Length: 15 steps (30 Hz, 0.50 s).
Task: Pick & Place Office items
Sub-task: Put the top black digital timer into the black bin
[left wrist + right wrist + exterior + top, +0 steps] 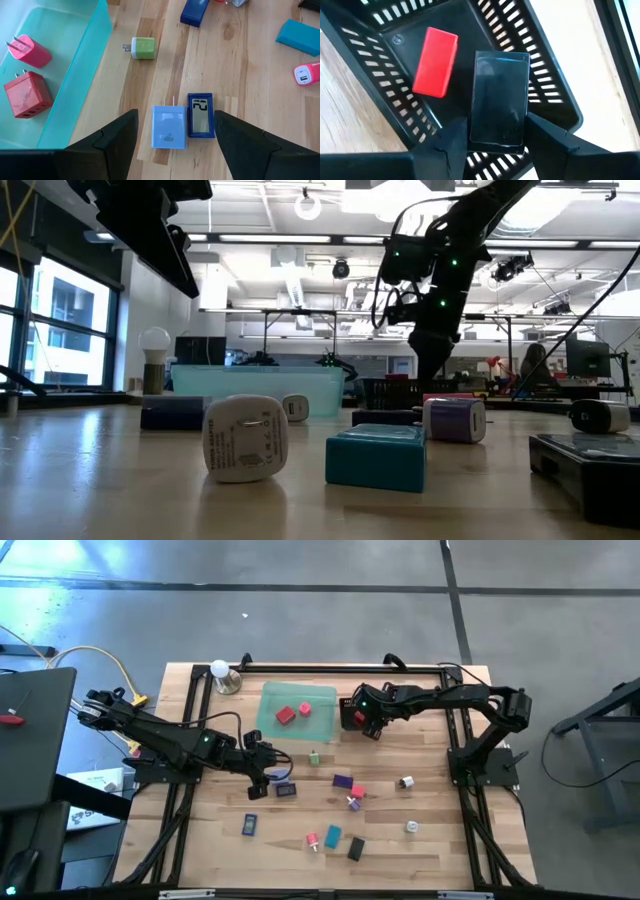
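The left gripper (172, 137) is held wide apart over the wooden table (440, 840), a light blue charger (169, 127) and small display (201, 115) lying between its fingers. The right gripper (495, 140) is spread above the black basket (375, 55), a black slab (499, 102) between them, a red block (435, 61) beside. Remaining items are scattered past the green tray (75, 65).

Readable markings on the table items

A small dark blue device (201, 115) with a grey display shows segmented characters that look like "FU" or "52"; which, cannot be told. A white charger (245, 438) carries rows of printed text too small to read.
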Each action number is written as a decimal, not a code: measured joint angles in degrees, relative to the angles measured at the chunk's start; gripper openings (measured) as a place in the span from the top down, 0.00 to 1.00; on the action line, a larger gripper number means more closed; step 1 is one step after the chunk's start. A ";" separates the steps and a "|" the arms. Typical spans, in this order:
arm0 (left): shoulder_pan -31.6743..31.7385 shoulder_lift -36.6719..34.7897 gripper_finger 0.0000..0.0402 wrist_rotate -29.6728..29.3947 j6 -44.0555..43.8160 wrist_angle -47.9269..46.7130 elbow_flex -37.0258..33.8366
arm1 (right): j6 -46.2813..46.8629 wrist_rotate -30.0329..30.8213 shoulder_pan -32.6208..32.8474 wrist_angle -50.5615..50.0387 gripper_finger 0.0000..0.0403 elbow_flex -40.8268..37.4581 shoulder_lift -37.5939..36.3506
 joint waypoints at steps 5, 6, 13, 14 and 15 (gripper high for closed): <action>0.00 0.00 0.38 0.00 0.01 0.00 0.00 | -0.10 -0.02 0.02 0.00 0.57 0.00 0.00; 0.00 0.00 0.38 0.00 -0.01 0.00 0.00 | -0.10 -0.03 0.02 0.01 0.57 0.00 0.00; 0.00 0.00 0.38 0.00 0.00 0.01 -0.04 | -0.23 -0.05 0.00 0.23 0.57 0.00 0.00; 0.00 0.00 0.38 0.00 0.01 0.02 -0.15 | -0.23 -0.31 0.02 0.41 0.57 0.00 0.00; 0.00 0.00 0.38 0.00 0.01 0.04 -0.30 | -0.23 -0.53 0.02 0.54 0.57 0.00 0.00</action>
